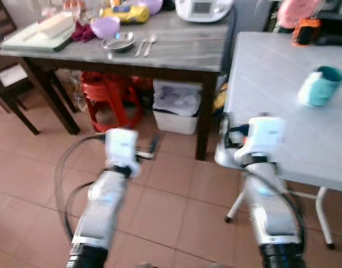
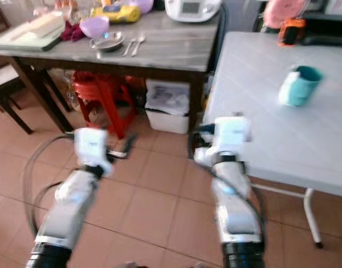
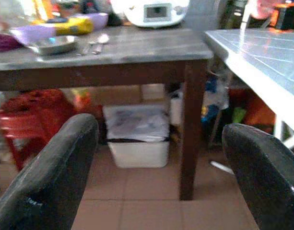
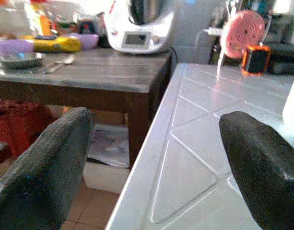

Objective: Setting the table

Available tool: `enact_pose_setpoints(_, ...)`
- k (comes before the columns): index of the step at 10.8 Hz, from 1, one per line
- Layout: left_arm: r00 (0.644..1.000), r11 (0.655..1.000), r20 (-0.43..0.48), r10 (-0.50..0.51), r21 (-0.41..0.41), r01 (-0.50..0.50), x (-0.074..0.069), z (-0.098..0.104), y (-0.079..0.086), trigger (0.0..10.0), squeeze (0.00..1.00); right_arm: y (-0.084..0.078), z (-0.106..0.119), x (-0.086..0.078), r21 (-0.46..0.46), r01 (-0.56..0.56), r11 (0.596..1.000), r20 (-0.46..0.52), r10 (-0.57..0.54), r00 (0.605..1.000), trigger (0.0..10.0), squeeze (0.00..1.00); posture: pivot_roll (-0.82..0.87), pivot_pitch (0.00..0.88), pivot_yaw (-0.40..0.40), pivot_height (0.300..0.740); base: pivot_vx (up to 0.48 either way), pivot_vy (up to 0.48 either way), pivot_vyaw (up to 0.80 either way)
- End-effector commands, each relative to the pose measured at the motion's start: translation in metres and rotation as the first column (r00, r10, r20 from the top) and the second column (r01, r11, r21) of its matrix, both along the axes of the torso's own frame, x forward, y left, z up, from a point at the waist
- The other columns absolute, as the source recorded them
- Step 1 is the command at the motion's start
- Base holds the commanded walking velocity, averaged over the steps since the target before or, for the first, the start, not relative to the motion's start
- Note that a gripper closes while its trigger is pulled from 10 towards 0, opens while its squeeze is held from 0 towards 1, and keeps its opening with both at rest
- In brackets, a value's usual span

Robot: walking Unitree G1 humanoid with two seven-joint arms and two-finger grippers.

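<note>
A metal bowl (image 1: 118, 40) and two spoons (image 1: 145, 46) lie near the front edge of the grey-topped wooden table (image 1: 176, 47), with a purple bowl (image 1: 105, 26) behind them. A teal cup (image 1: 321, 85) stands on the white table (image 1: 271, 84) to the right. My left gripper (image 1: 148, 149) hangs open above the tiled floor, in front of the wooden table and a little higher than its top. My right gripper (image 1: 229, 133) is open too, at the near left edge of the white table. Both wrist views show wide-apart fingers (image 3: 51, 177) (image 4: 41, 167) holding nothing.
Under the wooden table stand a red plastic stool (image 1: 109, 97) and a white bin (image 1: 176, 106). A white appliance (image 1: 203, 8), a yellow packet (image 1: 126, 14) and a tray (image 1: 39, 32) sit further back. A dark chair (image 1: 9, 84) is at the left. An orange object (image 1: 306, 30) lies on the white table.
</note>
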State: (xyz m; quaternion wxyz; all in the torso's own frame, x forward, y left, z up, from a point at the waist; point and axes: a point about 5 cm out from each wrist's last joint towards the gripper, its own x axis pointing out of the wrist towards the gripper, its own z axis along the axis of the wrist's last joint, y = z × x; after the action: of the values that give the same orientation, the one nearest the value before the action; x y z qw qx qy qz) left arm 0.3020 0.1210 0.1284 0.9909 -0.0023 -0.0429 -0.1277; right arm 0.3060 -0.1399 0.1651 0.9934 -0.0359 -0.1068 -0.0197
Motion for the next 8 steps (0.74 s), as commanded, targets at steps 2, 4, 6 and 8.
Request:
enact_pose_setpoints(2,1.0,1.0,-0.015,-0.013,-0.002,0.013,-0.004,-0.004,-0.002,10.0,0.0,-0.008,0.003,-0.007,-0.016,0.036,0.999,0.026,-0.035,0.999,10.0,0.0,0.0,0.115,0.099,0.74,0.0,-0.332,0.0)
enact_pose_setpoints(4,1.0,1.0,-0.028,-0.007,0.007,0.008,-0.006,-0.009,-0.001,10.0,0.0,-0.021,-0.001,-0.015,-0.027,0.078,0.997,0.022,-0.077,0.997,10.0,0.0,0.0,0.118,0.1,0.74,0.0,-0.326,0.0)
enact_pose_setpoints(6,1.0,1.0,-0.024,-0.009,-0.009,0.009,-0.007,-0.01,0.001,10.0,0.0,-0.025,-0.002,-0.015,-0.037,0.087,0.996,0.016,-0.086,0.996,10.0,0.0,0.0,0.119,0.105,0.74,0.0,-0.141,0.0)
enact_pose_setpoints(8,1.0,1.0,-0.011,-0.022,-0.011,0.022,-0.007,-0.01,-0.001,10.0,0.0,-0.025,0.0,-0.015,-0.033,0.099,0.995,0.023,-0.098,0.995,10.0,0.0,-0.01,0.119,0.109,0.74,0.0,0.0,0.0)
